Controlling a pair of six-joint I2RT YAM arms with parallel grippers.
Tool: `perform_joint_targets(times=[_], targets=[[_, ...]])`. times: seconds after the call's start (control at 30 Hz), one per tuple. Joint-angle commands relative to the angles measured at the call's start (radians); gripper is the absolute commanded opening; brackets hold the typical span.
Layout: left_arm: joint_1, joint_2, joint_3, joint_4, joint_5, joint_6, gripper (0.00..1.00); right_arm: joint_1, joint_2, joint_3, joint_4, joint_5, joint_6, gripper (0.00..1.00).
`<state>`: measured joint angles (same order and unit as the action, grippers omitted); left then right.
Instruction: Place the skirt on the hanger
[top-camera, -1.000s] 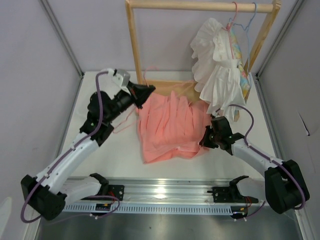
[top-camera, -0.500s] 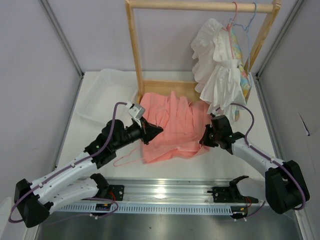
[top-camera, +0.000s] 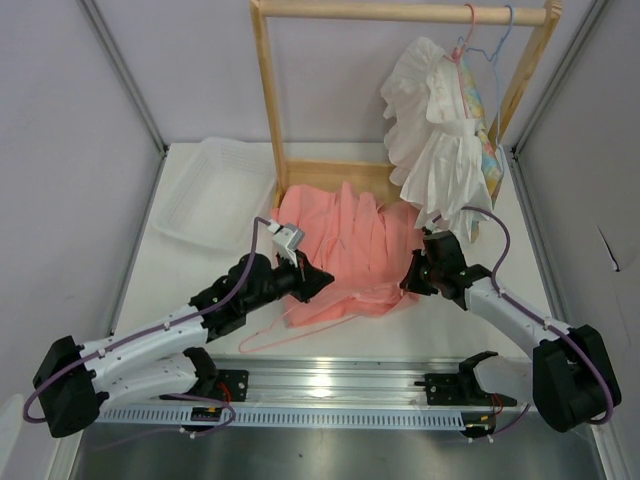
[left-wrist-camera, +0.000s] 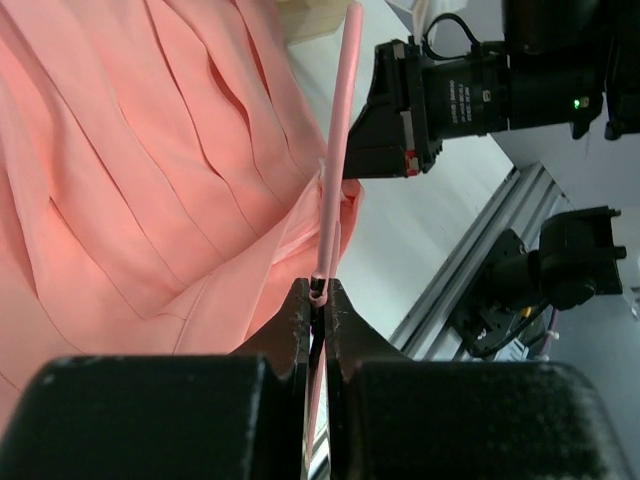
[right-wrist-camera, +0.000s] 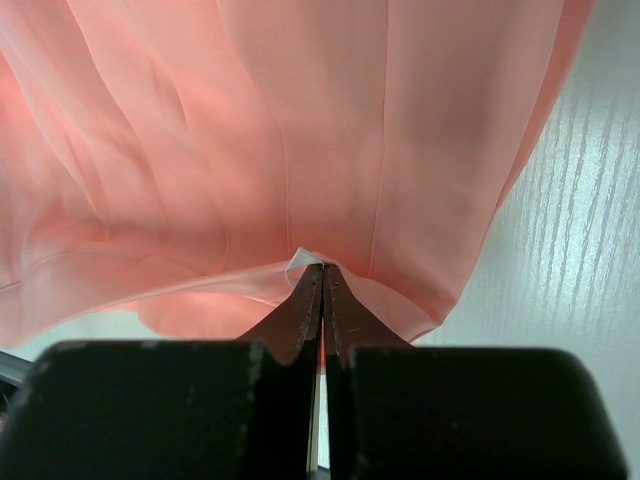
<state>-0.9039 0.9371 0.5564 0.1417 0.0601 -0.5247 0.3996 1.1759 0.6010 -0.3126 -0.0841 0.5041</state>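
Note:
The salmon-pink pleated skirt (top-camera: 350, 240) lies spread on the white table in front of the wooden rack. My left gripper (top-camera: 318, 278) is at its front-left edge, shut on the thin pink hanger (top-camera: 285, 340), whose wire trails toward the table's near edge. In the left wrist view the hanger's rod (left-wrist-camera: 340, 120) runs up from the closed jaws (left-wrist-camera: 318, 290) over the skirt (left-wrist-camera: 150, 180). My right gripper (top-camera: 408, 280) is shut on the skirt's right front edge. The right wrist view shows its fingertips (right-wrist-camera: 322, 268) pinching a fold of the skirt (right-wrist-camera: 300, 130).
A clear plastic bin (top-camera: 210, 190) sits at the back left. The wooden rack (top-camera: 268, 100) stands behind, with a white ruffled garment (top-camera: 430, 130) and a blue hanger (top-camera: 495, 50) on its rail at the right. A metal rail (top-camera: 330, 385) lines the near edge.
My left arm has swung from the back left beside the rack toward the front, carrying the hanger to the skirt's front-left edge and uncovering the bin. The right arm has not moved.

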Motion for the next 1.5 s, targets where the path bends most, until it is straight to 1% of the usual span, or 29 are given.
perform_joint_targets(times=[0.0,0.3,0.9,1.37,1.4,1.47], targets=[[-0.01,0.011,-0.01,0.11,-0.043,-0.049,0.0,-0.004,-0.027,0.034,-0.016,0.024,-0.004,0.0],[-0.012,0.06,-0.016,0.162,-0.037,-0.081,0.0,-0.002,-0.033,0.029,-0.017,0.026,-0.003,0.0],[-0.02,0.114,-0.023,0.193,-0.054,-0.089,0.0,0.01,-0.036,0.029,-0.022,0.024,-0.001,0.0],[-0.029,0.146,-0.05,0.295,-0.055,-0.11,0.0,0.033,-0.027,0.033,-0.025,0.029,0.002,0.0],[-0.03,0.147,-0.05,0.299,-0.084,-0.113,0.0,0.031,-0.025,0.034,-0.028,0.03,0.002,0.0],[-0.03,0.154,-0.049,0.311,-0.092,-0.115,0.0,0.036,-0.027,0.033,-0.029,0.032,0.002,0.0]])
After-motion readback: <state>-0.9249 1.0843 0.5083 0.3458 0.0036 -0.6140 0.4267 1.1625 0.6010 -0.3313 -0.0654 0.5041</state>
